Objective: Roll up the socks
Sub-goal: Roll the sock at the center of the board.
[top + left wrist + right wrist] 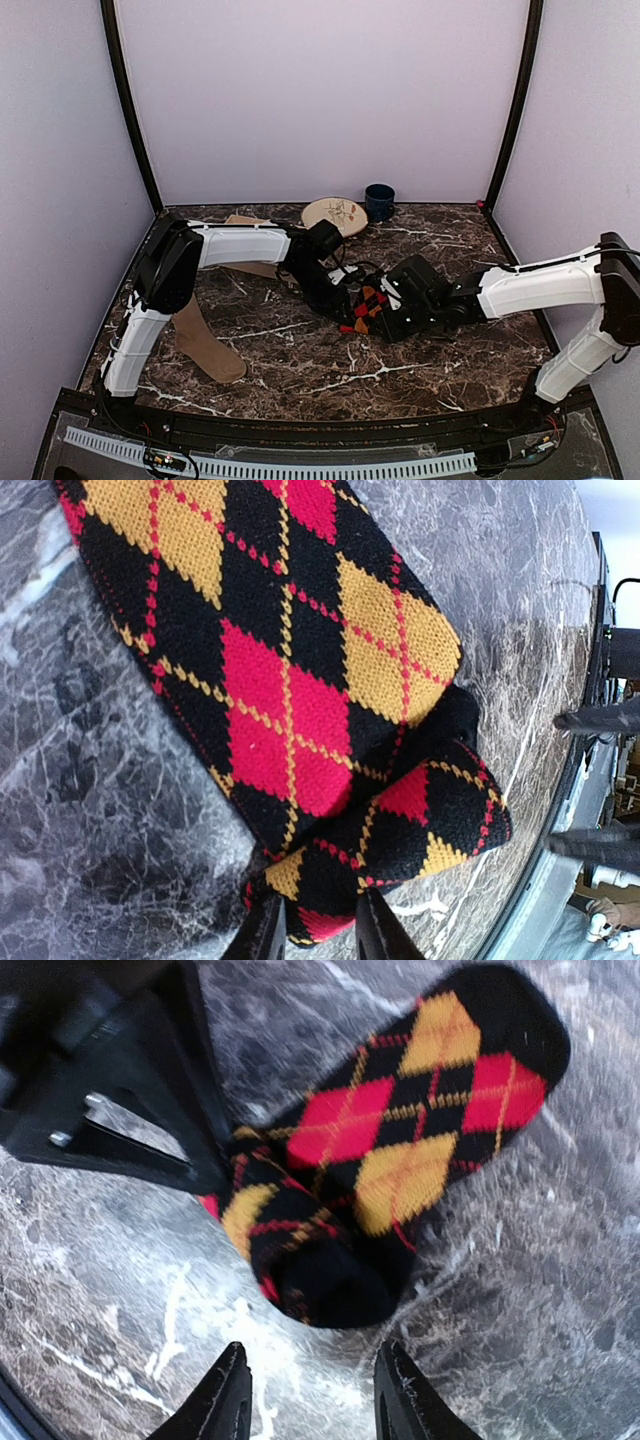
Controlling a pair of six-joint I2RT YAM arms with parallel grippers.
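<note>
No text, number, brand or label is legible in any view; the argyle sock (pixel 300 710) carries only woven diamonds.

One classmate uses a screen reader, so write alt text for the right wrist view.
A black argyle sock with red and orange diamonds lies on the marble table, its near end folded over. The left pincer grips that fold; the right pincer hangs open short of it.
</note>
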